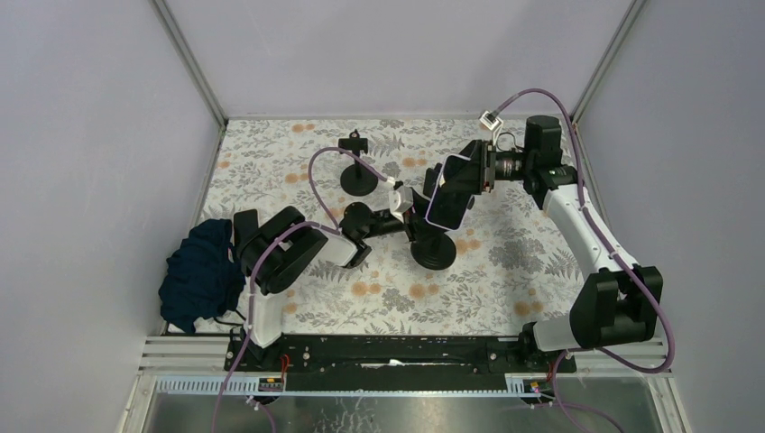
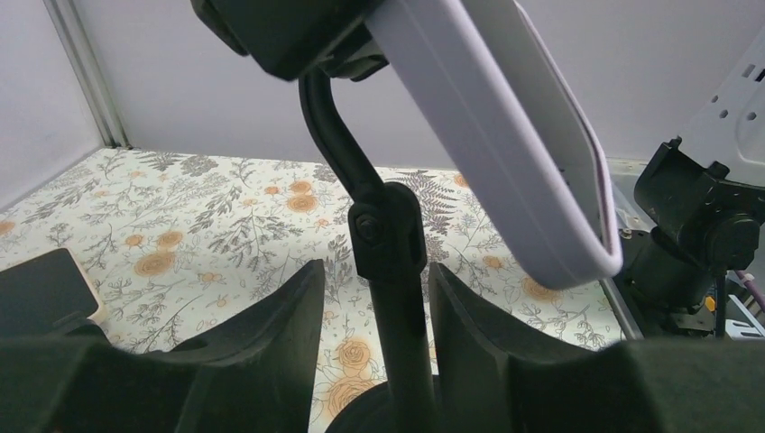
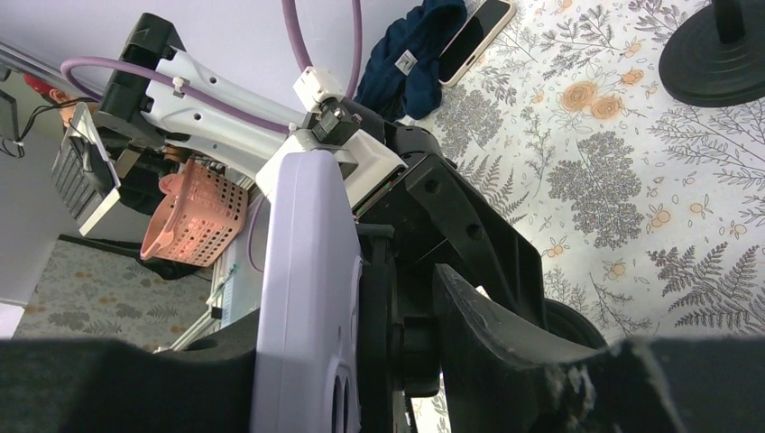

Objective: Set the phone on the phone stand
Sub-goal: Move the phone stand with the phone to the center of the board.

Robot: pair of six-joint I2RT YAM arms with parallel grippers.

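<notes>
The phone (image 1: pixel 447 197), in a lilac case, stands tilted against the head of the black phone stand (image 1: pixel 435 253) near the table's middle. My right gripper (image 1: pixel 465 176) comes in from the right. In the right wrist view one finger lies on the phone (image 3: pixel 307 271) and the other finger (image 3: pixel 487 307) sits behind the stand's head (image 3: pixel 397 298), so the right gripper (image 3: pixel 347 307) is shut on both. My left gripper (image 2: pixel 376 271) is open, high on the stand's stem (image 2: pixel 388 234), with a gap beside the stem. The phone (image 2: pixel 505 135) hangs above it.
A second black stand (image 1: pixel 359 176) is at the back, left of centre. A dark blue cloth (image 1: pixel 200 271) lies at the left edge, with another phone (image 3: pixel 478 36) beside it. Grey walls close in the left, back and right sides.
</notes>
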